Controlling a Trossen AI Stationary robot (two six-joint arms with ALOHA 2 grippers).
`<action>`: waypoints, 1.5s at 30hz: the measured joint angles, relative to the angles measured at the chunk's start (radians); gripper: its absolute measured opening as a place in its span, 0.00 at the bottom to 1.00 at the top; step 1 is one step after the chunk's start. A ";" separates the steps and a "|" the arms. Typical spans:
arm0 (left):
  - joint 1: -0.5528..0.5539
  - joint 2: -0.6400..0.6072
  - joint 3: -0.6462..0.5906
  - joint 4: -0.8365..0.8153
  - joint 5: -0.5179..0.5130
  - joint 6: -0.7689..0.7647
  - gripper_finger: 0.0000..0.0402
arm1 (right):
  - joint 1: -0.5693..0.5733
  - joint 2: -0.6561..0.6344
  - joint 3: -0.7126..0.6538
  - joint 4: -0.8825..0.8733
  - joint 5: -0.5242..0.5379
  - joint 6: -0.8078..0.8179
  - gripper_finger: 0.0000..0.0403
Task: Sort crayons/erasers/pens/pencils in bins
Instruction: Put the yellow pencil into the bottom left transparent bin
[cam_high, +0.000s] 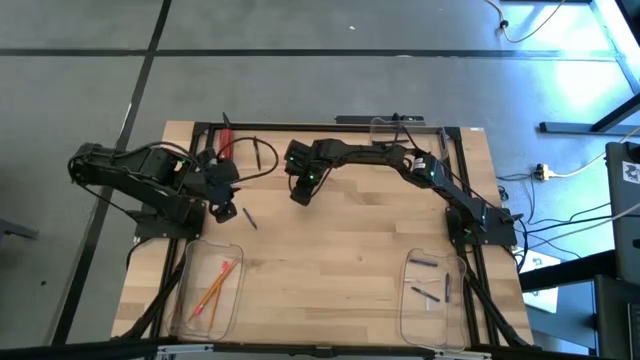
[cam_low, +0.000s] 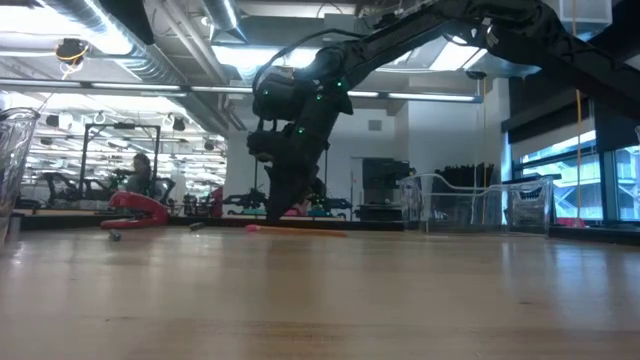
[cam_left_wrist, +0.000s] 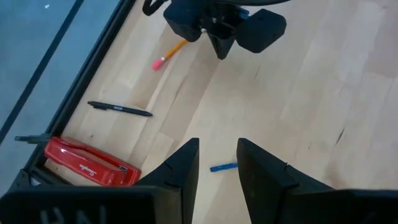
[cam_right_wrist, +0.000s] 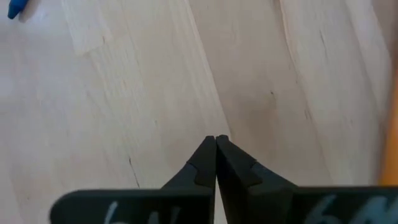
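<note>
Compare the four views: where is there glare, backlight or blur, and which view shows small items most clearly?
High view: bluish glare on the floor at upper right. Low view: bright ceiling lights behind the dark right arm; near table soft. Right wrist view: blurred orange streak at one edge. Left wrist view: clearest, showing the pen and the pencil.

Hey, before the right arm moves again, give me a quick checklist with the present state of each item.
1. Right end effector shut: ok, fingers meet tip to tip.
2. Anything held in it: not ok, the right wrist view shows nothing between the tips, only bare table.
3. Loose pencil located: ok, lying on the wood beside the right end effector.
4. Left end effector open and apart from the right arm: ok.
5. Loose pen reachable: ok, flat on the table near the red stapler.
6. Bin of pencils unobstructed: ok.
</note>
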 joint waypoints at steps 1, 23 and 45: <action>0.000 0.000 0.000 0.000 0.000 0.000 0.25 | 0.000 0.000 0.010 -0.013 0.000 -0.001 0.03; 0.000 0.000 0.000 0.000 0.000 0.000 0.25 | -0.083 -0.006 0.205 -0.213 0.134 -0.007 0.25; 0.000 0.000 0.000 0.002 0.000 0.005 0.25 | -0.100 0.100 0.194 -0.215 0.241 0.061 0.40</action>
